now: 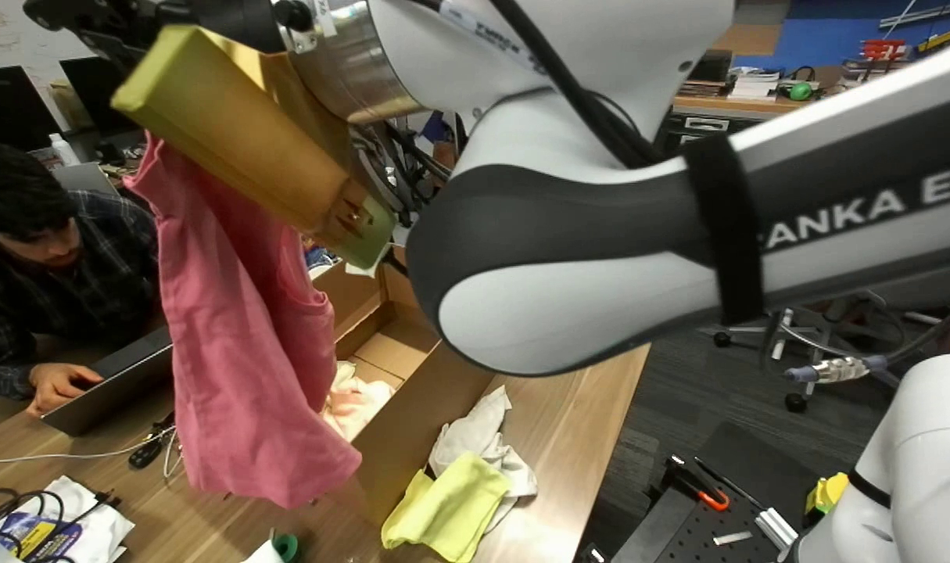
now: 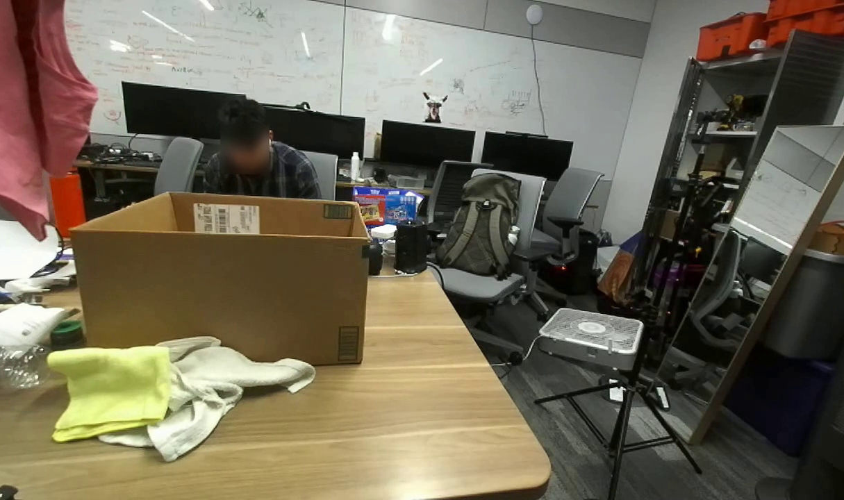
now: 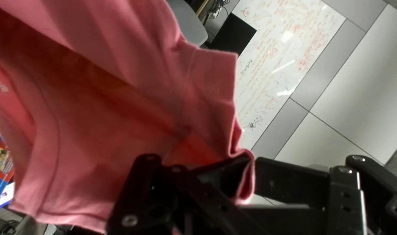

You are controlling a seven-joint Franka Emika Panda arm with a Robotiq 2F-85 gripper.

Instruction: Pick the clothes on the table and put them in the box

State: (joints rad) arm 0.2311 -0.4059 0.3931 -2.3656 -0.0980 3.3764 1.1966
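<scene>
With gripper (image 3: 249, 176) pinched tight on an edge of the pink garment (image 1: 248, 352), hanging high and seemingly beside the box (image 2: 220, 295), not over it; carry sideways across its rim before letting go.

Monitors (image 2: 313, 130) stand behind a plaid-shirted man (image 2: 286, 170), and a backpack (image 2: 484, 222) rests on a grey chair (image 2: 483, 287).

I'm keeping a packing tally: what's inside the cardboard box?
In an exterior view, pale peach cloth lies in the box, beside bare cardboard. The hanging pink garment and near wall cover other parts; whether anything lies there cannot be seen.
</scene>
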